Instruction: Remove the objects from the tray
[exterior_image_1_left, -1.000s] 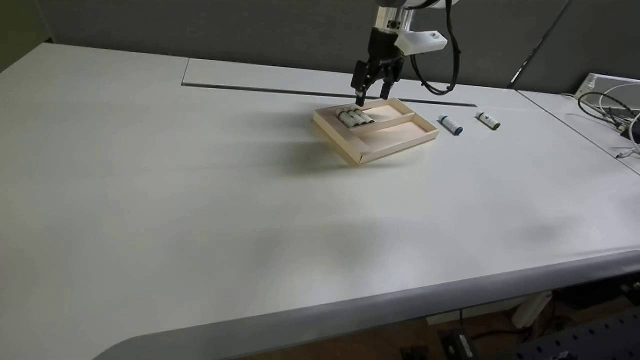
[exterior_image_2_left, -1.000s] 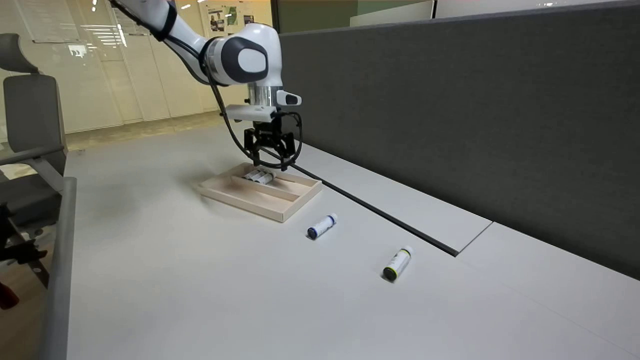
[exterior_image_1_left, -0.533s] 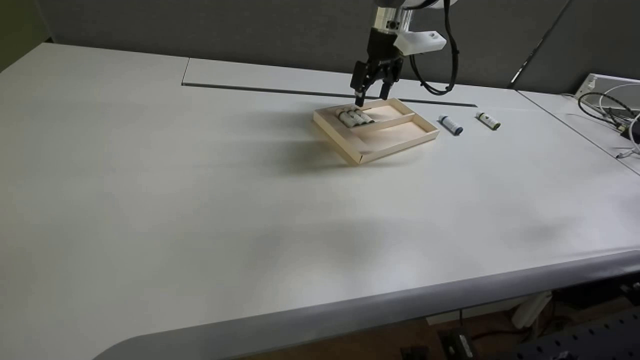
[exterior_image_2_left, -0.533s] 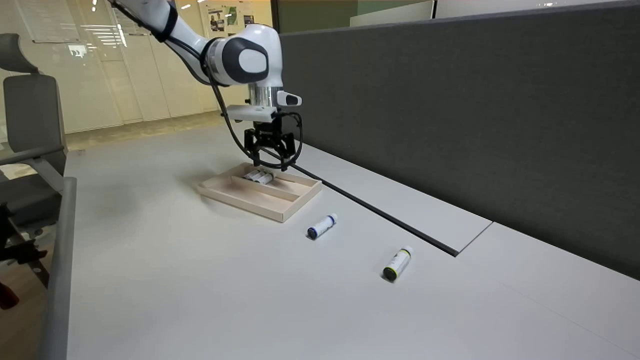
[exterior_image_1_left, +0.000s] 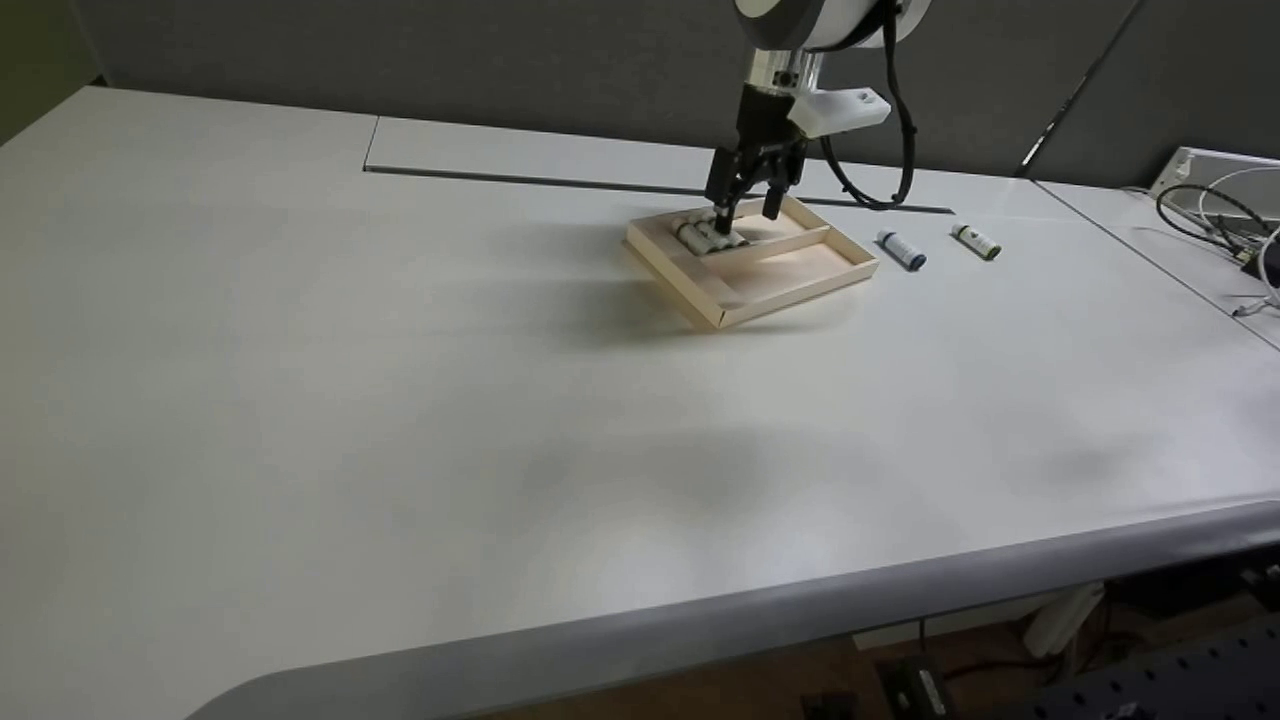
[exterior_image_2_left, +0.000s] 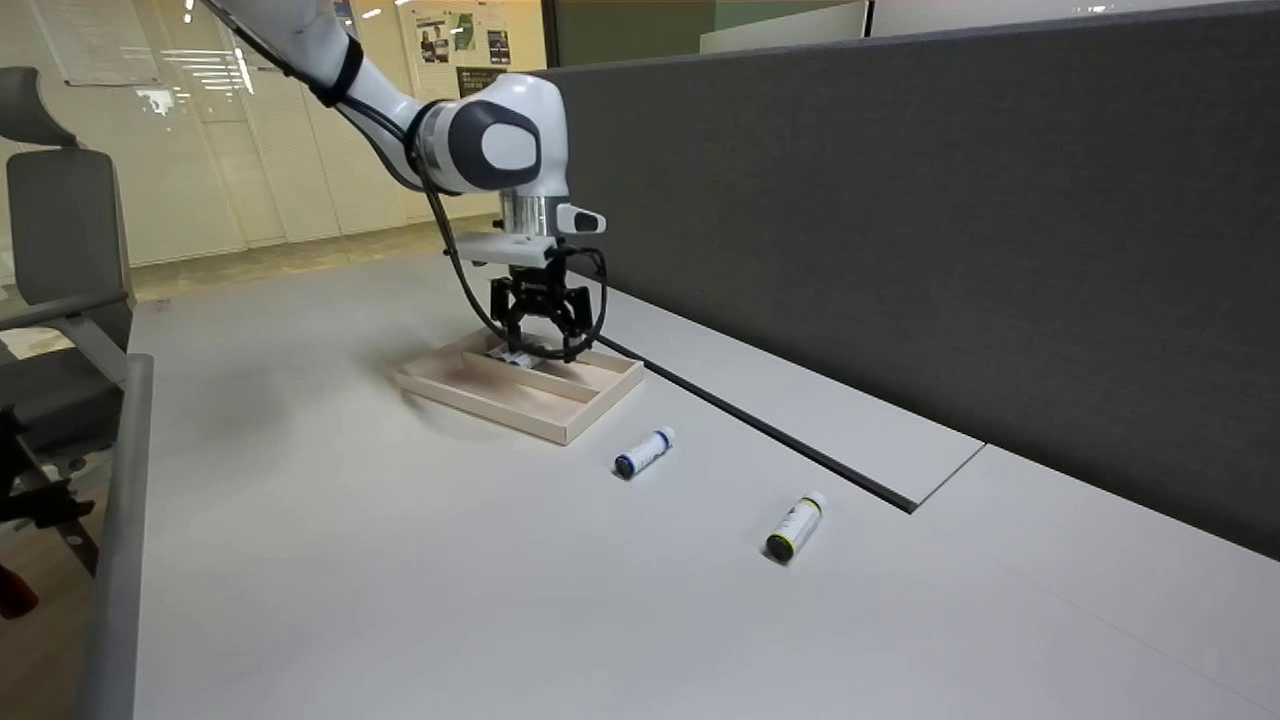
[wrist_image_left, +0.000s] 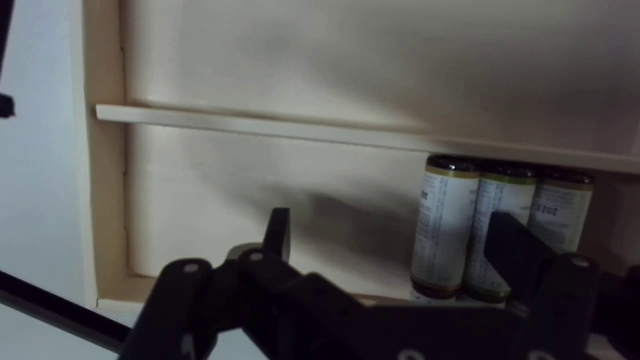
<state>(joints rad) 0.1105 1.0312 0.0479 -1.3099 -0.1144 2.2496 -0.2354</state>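
With jaws spread and nothing gripped, the tool (wrist_image_left: 389, 223) had dropped lower over the tray (wrist_image_left: 105, 185), where three small bottles (wrist_image_left: 502, 197) lay side by side, so a grasp seemed near.

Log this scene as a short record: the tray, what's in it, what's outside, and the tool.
Tray: light wood, split by a divider
Inside: three labelled cylinders, in a row on one side of the divider
Outside: blue-banded cylinder, yellow-green-banded cylinder, both lying on the table
Tool: open, over the occupied side, holding nothing
Touching a cylinder: cannot tell
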